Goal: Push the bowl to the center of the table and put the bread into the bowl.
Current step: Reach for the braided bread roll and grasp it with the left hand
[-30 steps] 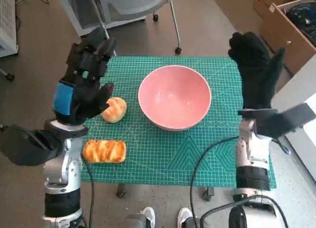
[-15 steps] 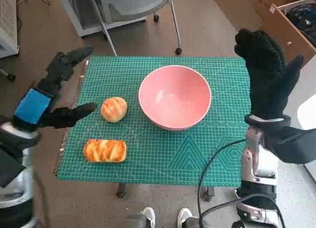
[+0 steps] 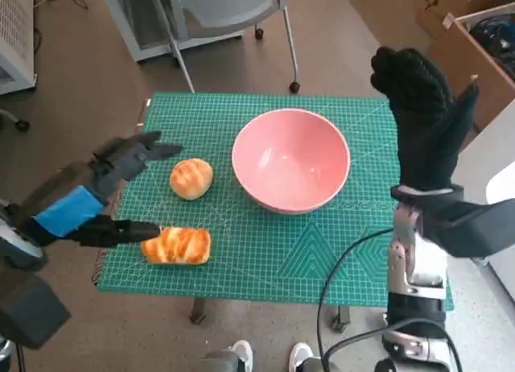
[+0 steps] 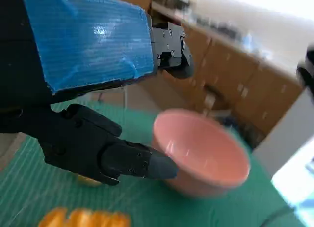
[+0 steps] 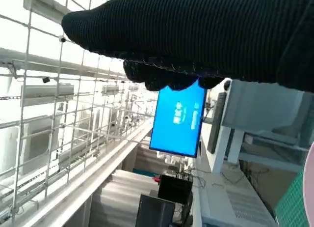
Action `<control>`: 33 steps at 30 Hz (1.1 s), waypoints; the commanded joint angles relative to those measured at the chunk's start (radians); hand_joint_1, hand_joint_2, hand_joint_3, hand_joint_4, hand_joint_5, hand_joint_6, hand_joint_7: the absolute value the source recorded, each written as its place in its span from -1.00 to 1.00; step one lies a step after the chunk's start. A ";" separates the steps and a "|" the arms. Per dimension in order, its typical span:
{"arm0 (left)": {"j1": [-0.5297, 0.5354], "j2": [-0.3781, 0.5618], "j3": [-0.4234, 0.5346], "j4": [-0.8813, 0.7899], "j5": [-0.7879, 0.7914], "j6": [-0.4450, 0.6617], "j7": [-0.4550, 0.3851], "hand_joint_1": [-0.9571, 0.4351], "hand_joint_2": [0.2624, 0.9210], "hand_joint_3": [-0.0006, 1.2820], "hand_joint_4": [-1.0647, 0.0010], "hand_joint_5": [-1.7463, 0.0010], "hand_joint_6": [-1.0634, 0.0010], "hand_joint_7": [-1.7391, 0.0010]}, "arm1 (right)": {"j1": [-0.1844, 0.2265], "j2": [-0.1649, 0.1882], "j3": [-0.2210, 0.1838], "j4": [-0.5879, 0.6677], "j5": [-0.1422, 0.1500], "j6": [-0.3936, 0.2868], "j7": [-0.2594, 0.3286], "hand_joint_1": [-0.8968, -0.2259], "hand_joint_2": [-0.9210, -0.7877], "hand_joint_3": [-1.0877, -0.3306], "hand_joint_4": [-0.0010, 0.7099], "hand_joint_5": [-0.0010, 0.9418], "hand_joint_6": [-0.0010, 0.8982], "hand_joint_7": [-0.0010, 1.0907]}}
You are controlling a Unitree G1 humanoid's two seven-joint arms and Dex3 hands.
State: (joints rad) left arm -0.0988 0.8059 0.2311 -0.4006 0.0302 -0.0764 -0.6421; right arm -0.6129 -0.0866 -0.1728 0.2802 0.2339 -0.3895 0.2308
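Two pieces of bread lie within reach of the left hand [image 3: 88, 203], and neither is held. Its black fingers [image 3: 138, 156] are spread wide, one set pointing toward the round bun [image 3: 191, 179], the lower digit stretched out beside the long braided loaf [image 3: 176, 245], close to its end but, as far as I can tell, not pressing it. In the left wrist view the same hand is plainly empty, fingers apart above the green mat [image 3: 265, 251].

Over on the other side the right hand [image 3: 425, 122] stands upright in its knitted glove at the mat's far right corner, fingers straight and close together, palm turned up, well apart from the pink bowl. It holds nothing.

That bowl sits upright and empty, already near the middle of the mat, a little toward the far edge, so I'd judge the pushing is done or nearly so. It looks like a hard, smooth, light thing that would slide easily on the mat; a flat palm low against its wall would steer it better than a nudge at the rim, which might tip it.

Both breads look soft and light, the crust glossy. Squeezed hard, they'd dent. I'd take the bun across its middle from the sides, or the loaf across its narrow width at mid-length, with a gentle close. The bun lies just beside the bowl, the loaf nearer the front left corner.
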 commanded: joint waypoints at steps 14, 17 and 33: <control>0.090 0.025 -0.100 -0.013 0.112 0.039 -0.046 -0.28 0.78 -1.00 0.57 1.00 0.52 0.70 | -0.039 0.003 0.000 0.086 0.033 -0.003 0.030 -0.04 -1.00 0.25 -0.10 -0.97 -0.63 -0.14; 0.094 0.022 -0.122 -0.009 0.143 0.052 -0.043 -0.29 0.75 -1.00 0.57 1.00 0.48 0.76 | -0.046 0.001 -0.001 0.097 0.039 -0.004 0.038 -0.05 -1.00 0.25 -0.09 -0.98 -0.62 -0.14; 0.016 0.015 -0.304 0.124 0.315 0.168 -0.066 0.04 0.58 -0.99 0.55 0.99 0.31 0.92 | -0.060 -0.002 -0.007 0.125 0.051 -0.019 0.063 -0.05 -1.00 0.27 -0.10 -0.99 -0.60 -0.18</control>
State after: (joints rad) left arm -0.0546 0.8266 -0.0404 -0.3120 0.3130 0.0806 -0.7174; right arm -0.6796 -0.0887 -0.1765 0.3843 0.2760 -0.4108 0.2843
